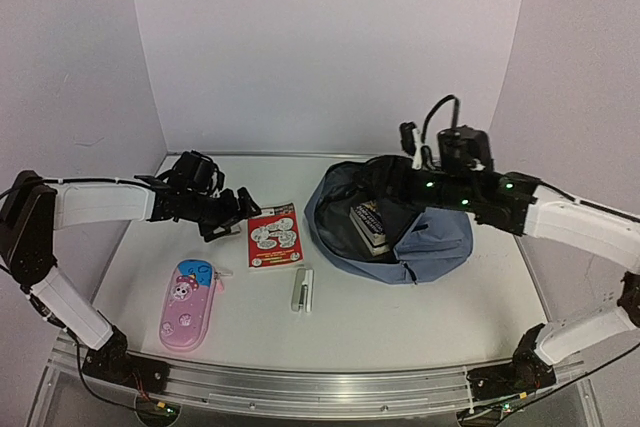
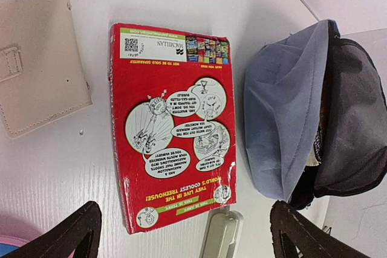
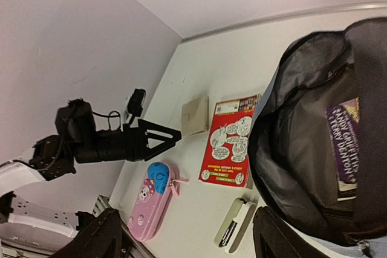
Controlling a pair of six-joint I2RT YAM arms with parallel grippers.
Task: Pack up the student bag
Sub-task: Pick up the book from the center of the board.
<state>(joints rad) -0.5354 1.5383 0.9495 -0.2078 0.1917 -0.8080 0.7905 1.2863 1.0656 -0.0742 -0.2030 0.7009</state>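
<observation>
The student bag [image 1: 425, 237] lies open at the centre right, slate-blue with a dark lining [image 3: 302, 149]. A book with a purple spine [image 3: 344, 143] rests inside it [image 1: 370, 227]. My right gripper [image 1: 378, 182] hovers over the bag's mouth, open, with nothing between its fingers [image 3: 187, 240]. A red comic-style book [image 1: 273, 237] lies flat just left of the bag [image 2: 302, 107]. My left gripper [image 1: 228, 213] stands open beside the red book's left edge, a little above the table. In the left wrist view the red book [image 2: 172, 131] lies ahead of the spread fingers [image 2: 66, 234].
A pink-and-blue cartoon pencil case [image 1: 190, 304] lies at the front left. A grey-white stapler [image 1: 302, 289] sits in front of the red book. A beige wallet [image 2: 36, 64] lies left of the red book. White walls close the table at the back and sides.
</observation>
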